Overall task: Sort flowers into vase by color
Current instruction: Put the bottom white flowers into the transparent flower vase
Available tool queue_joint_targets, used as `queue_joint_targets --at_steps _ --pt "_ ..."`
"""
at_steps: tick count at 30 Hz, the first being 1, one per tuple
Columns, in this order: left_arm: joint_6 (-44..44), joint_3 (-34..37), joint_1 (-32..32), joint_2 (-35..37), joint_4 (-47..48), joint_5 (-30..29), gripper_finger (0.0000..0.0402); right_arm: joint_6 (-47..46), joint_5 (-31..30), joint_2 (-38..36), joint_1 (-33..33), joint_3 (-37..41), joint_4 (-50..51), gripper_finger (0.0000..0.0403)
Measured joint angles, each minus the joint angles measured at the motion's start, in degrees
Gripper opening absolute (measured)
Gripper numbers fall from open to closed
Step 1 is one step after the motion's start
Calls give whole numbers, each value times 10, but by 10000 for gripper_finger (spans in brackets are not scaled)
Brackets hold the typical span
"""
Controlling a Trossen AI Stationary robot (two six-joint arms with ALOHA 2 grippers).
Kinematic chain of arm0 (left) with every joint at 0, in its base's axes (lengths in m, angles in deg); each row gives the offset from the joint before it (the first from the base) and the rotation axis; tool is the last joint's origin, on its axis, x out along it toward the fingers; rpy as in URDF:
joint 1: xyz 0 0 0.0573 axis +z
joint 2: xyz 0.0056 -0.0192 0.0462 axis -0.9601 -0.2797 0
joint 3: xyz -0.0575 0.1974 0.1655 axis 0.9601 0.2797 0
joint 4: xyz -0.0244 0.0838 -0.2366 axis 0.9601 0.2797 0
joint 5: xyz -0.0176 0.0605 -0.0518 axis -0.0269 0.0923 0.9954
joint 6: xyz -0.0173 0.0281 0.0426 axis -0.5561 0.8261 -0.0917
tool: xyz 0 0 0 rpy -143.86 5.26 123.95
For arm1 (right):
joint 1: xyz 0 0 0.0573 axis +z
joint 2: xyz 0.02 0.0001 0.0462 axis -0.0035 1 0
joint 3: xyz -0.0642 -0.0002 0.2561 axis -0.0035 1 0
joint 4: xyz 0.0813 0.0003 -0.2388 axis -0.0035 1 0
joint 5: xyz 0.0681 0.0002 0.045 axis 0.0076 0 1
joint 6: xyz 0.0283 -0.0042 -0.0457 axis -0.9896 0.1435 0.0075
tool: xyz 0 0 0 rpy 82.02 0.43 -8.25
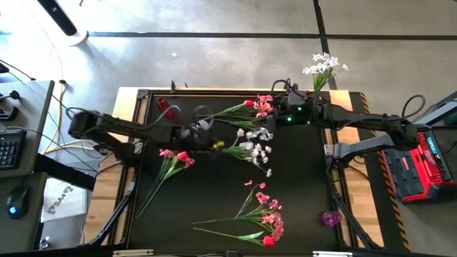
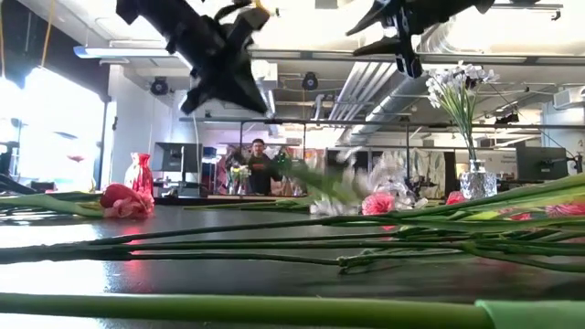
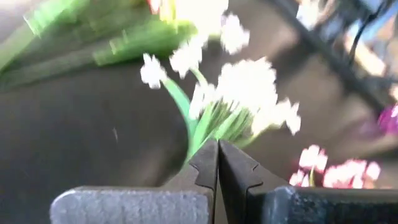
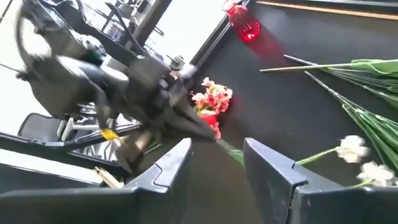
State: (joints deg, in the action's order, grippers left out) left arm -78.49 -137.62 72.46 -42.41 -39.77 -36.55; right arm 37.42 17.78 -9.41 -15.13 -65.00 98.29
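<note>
Sprouting tiny white blossoms, the white spray (image 3: 245,93) has green stems.

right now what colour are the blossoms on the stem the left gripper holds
White blossoms, best in the left wrist view.

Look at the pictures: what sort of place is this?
Probably a robotics lab or workshop: exposed ceiling ducts, a bare concrete floor, and a desk with keyboard and mouse beside the black work table.

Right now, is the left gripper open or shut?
Shut. In the left wrist view the left gripper has its two dark fingers pressed together at the tips, apparently pinching the green stem of a white flower spray.
</note>
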Motion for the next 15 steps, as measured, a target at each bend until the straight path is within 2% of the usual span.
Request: queue_joint_targets --at_steps 7,11,15 --pt "51 -1 37 67 -17 -19 0 -3 -2 -1 34 5 3 142" --pt "117 -2 57 63 5 46 1 -4 -51 -1 43 5 29 147" --pt "148 -1 52 -4 25 99 22 -3 -74 14 42 5 95 147"
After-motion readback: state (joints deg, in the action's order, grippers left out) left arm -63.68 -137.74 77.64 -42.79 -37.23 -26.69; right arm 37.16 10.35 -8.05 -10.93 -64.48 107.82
